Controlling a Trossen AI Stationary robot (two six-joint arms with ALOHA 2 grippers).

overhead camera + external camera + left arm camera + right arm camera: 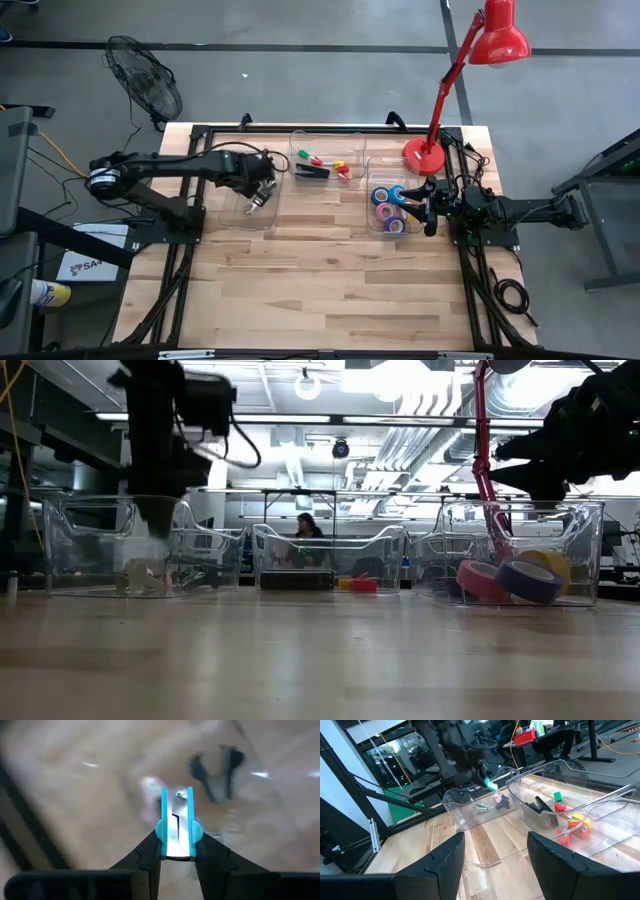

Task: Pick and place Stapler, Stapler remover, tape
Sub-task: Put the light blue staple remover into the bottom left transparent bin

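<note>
Pinched in left end effector (177,851): blue staple remover (177,822), hovering above left bin (246,208). Right end effector (495,851) spread, waiting beside tape (390,205). Stapler (311,171) already binned centre; remover drop seemingly left.

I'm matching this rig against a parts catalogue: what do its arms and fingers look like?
Both arms are dark, near black, jointed, with cables alongside. The left arm has a pale ring at its elbow joint. The right gripper has broad, flat, dark fingers.
</note>
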